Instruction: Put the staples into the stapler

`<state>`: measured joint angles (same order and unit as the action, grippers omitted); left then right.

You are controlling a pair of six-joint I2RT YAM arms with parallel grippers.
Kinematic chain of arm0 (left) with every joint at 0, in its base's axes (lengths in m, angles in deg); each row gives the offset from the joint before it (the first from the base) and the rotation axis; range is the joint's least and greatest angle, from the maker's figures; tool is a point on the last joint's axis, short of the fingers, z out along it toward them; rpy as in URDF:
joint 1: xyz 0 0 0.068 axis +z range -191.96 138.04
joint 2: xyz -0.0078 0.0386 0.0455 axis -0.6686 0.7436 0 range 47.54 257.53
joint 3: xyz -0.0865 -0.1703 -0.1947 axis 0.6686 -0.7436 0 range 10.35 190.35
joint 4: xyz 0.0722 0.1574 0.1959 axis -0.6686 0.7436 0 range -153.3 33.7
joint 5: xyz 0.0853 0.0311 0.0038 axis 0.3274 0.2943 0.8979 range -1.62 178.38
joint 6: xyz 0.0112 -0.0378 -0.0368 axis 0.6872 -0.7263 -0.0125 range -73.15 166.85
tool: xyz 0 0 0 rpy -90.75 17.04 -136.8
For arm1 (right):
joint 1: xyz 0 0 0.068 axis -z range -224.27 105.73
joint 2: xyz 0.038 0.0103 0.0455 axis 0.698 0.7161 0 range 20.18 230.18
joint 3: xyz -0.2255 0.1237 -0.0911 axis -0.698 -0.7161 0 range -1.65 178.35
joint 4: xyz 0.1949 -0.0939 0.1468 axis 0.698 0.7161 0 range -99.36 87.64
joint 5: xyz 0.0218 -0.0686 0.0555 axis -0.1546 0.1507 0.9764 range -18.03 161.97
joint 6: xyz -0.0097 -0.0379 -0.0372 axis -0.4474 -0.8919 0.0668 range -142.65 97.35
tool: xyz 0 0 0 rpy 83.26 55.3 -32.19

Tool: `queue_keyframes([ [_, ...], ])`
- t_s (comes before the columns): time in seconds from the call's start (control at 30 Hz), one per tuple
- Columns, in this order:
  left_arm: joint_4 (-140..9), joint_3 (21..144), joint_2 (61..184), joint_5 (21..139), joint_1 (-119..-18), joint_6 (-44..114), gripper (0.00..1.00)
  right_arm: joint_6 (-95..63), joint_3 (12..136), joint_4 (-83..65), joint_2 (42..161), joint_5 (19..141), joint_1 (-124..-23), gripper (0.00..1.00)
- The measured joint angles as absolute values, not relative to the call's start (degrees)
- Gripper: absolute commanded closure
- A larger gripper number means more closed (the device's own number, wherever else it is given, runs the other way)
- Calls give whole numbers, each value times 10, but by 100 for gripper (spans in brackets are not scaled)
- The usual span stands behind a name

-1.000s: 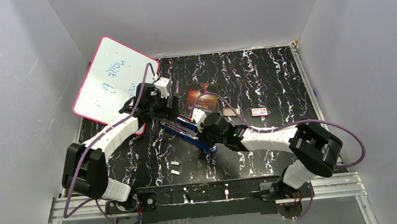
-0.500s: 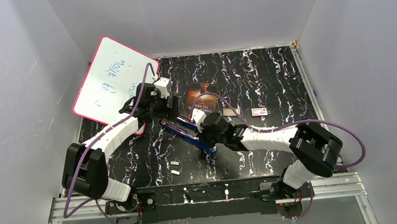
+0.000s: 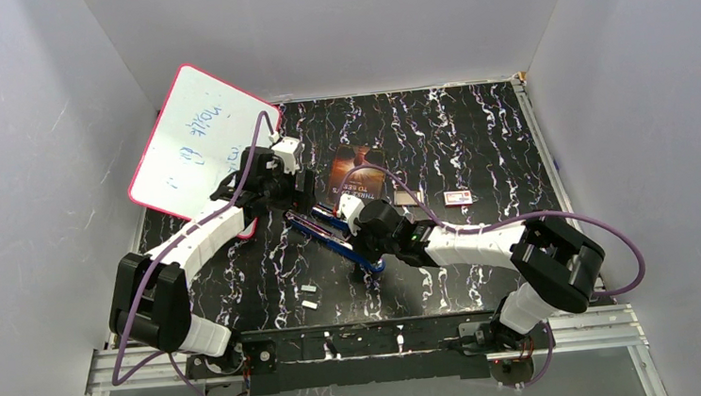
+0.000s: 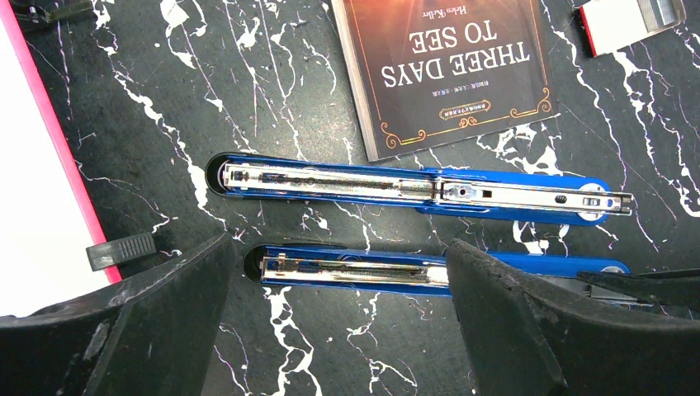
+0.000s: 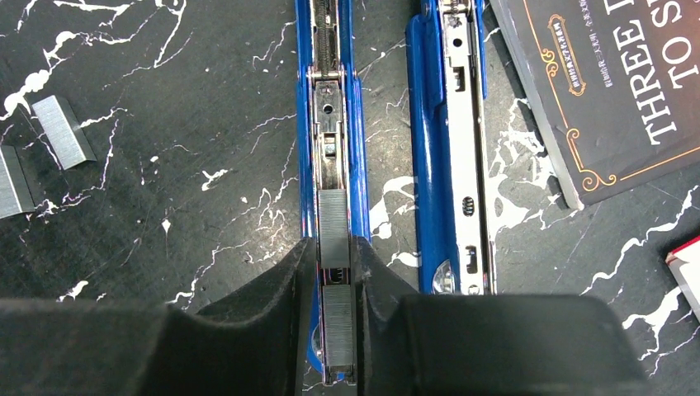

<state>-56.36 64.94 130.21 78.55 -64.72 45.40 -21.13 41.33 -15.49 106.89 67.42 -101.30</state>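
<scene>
table [image 3: 474, 131]: black marble, holds all
left gripper [image 4: 337, 247]: wide, empty, straddling stapler's free end, likely to steady it
right gripper [image 5: 333, 247]: narrow, flanking strip; pinching or loose, cannot tell
stapler [image 5: 328, 107]: blue, centre frame, laid open, channel up for loading
staples [image 5: 334, 223]: seated in channel
spare strips [image 5: 62, 132]: left edge

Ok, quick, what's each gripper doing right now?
Left gripper: jaws open, holding nothing.
Right gripper: jaws slightly open around the staples in the stapler.

Left pincer [image 4: 340, 262] spread wide, right pincer [image 5: 334, 250] narrowed, both arms extended
</scene>
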Motion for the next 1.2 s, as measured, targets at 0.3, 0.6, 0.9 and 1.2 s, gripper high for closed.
queue_keyframes([
  [0.3,-564,649,1302,786,-647,454,2,-211,413,-135,1069,674,-1013,65],
  [0.6,-563,649,1302,786,-647,454,2,-211,413,-142,1046,674,-1013,62],
  [0.9,-563,649,1302,788,-650,455,2,-201,413,-199,1042,647,-1013,63],
  [1.2,-563,649,1302,790,-650,456,2,-172,413,-263,1057,672,-989,63],
])
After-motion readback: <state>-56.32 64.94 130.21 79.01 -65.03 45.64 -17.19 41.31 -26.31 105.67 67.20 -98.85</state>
